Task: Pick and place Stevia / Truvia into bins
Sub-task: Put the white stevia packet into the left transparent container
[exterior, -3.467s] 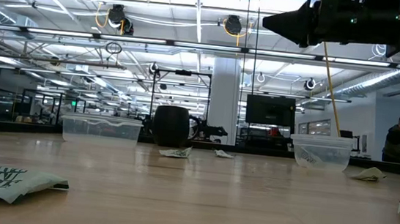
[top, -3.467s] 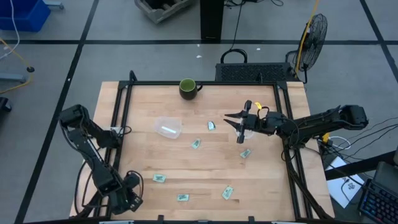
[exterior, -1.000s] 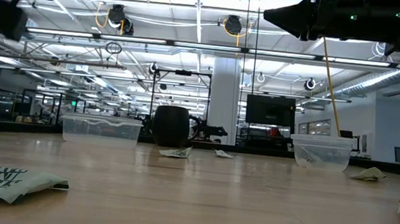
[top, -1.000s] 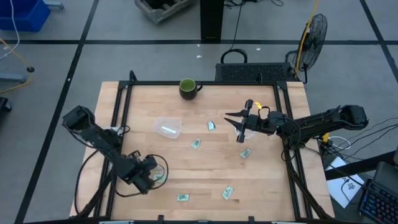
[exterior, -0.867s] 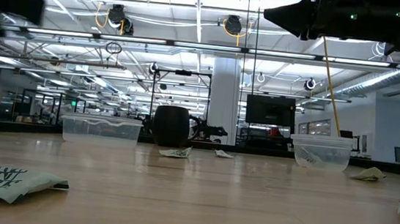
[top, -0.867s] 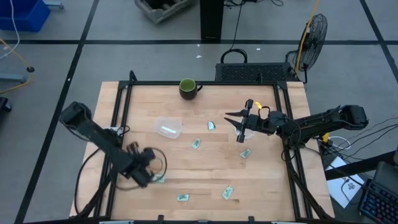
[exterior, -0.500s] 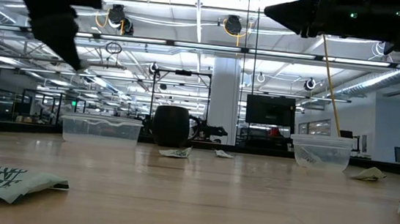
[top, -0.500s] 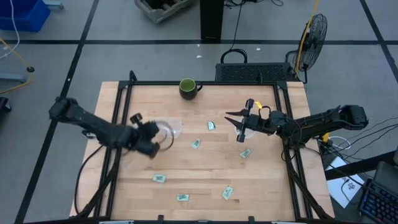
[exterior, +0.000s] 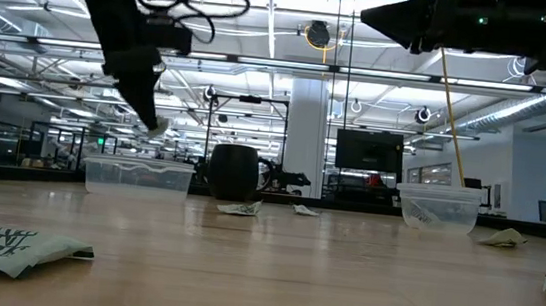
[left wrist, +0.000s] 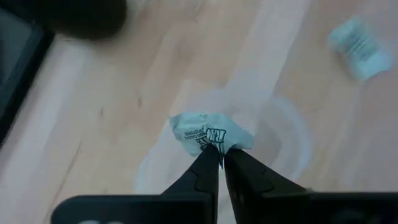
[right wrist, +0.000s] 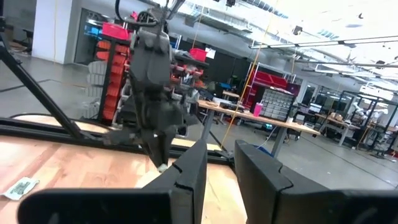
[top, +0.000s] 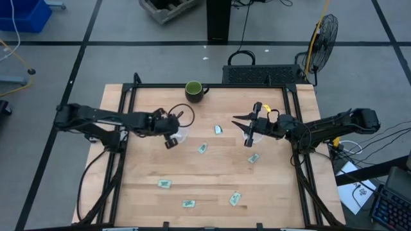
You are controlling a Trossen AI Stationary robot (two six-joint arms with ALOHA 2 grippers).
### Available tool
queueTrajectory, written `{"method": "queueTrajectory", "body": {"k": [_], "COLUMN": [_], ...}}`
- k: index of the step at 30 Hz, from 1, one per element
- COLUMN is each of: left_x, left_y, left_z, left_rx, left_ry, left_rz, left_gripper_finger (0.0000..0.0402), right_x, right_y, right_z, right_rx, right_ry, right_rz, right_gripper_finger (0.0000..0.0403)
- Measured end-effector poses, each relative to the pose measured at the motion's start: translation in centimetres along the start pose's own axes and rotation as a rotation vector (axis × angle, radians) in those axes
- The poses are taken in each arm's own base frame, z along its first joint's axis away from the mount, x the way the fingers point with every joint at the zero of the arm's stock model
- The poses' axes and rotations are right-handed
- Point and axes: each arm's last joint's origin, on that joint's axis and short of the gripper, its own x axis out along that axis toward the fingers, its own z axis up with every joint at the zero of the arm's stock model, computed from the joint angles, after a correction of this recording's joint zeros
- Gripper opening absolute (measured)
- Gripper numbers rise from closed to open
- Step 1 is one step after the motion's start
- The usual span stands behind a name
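Note:
My left gripper (top: 169,140) hangs over the clear rounded-square tub (top: 180,133), shut on a crumpled pale green-and-white sachet (left wrist: 208,134). In the low view the left gripper (exterior: 149,119) is well above the tub (exterior: 137,176). My right gripper (top: 246,131) waits open above the clear round cup (top: 257,135), which stands on its base (exterior: 438,208). Several more sachets lie flat on the wood, among them three (top: 218,129), (top: 203,148), (top: 253,158) near the middle. My left gripper pinches the sachet by one crumpled edge (left wrist: 217,144) between its two fingertips (left wrist: 206,163), coming from above and pointing down. The sachet is lifted clear and sticks out past the fingertips over the tub's opening (left wrist: 283,134).
A dark green mug (top: 194,90) stands near the far edge, behind the tub. Further sachets (top: 165,183), (top: 188,204), (top: 235,199) lie toward the near edge. A black frame rail (top: 122,115) runs around the table.
My left gripper has swung from low over the near-left part of the table up and toward the far edge and the right, ending above the rounded-square tub, its fingers now shut. The right arm has kept still.

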Motion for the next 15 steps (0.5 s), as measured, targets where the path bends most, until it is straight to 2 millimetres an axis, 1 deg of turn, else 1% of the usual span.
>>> {"method": "queueTrajectory", "body": {"k": [6, 10, 13, 15], "left_x": [3.0, 4.9, 5.7, 5.9], "left_y": [-0.5, -0.7, -0.9, -1.0], "left_z": [-0.1, -0.4, -0.6, -0.5], "left_rx": [0.022, 0.002, -0.007, -0.007], "left_ry": [0.109, 0.188, 0.226, 0.216], "left_rz": [0.035, 0.041, 0.004, -0.006], "left_gripper_finger": [0.0044, 0.0044, 0.0044, 0.0045], "right_x": [0.0, 0.0, 0.0, 0.0], "right_y": [0.0, 0.1, 0.1, 0.1], "right_z": [-0.1, -0.3, -0.2, -0.3], "right_rx": [0.019, 0.014, 0.014, 0.014], "right_ry": [0.006, 0.026, 0.025, 0.026], "right_rz": [0.002, 0.008, 0.008, 0.008], "right_gripper_finger": [0.0075, 0.0075, 0.0075, 0.0075]}}
